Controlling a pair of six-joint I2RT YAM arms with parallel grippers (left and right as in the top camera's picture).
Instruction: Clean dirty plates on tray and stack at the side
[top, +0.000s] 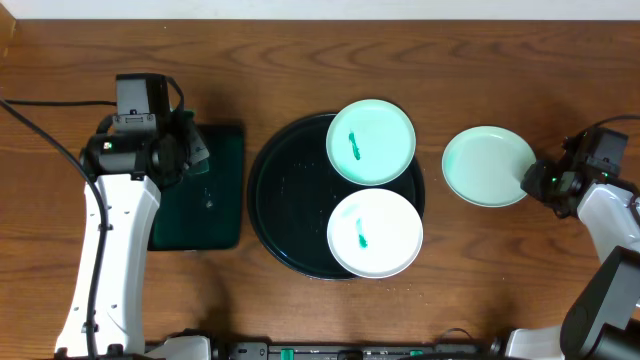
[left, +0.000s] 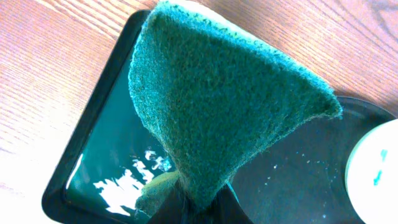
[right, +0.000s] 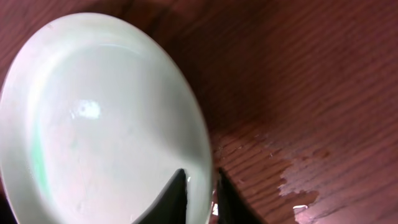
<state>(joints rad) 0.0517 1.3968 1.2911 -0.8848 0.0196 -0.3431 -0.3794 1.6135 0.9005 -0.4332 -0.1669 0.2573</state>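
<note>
My left claw (top: 192, 152) is clamped on the green sponge (left: 230, 99), hanging over the small green tray (top: 215, 215) just left of the black tray (top: 285, 200). The two smeared ones, the back plate (top: 371, 141) and the front plate (top: 375, 232), sit on the black tray's right half, so the sponge has to travel rightward across it. My right claw (right: 200, 186) is opening at the rim of the clean-looking plate (top: 487, 166), which sits on the table (top: 300, 60) just right of the black tray. I reckon that arm's nearer.

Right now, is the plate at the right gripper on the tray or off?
Off: the plate is wholly right of the tray, its rim between the right gripper's opening jaws.
</note>
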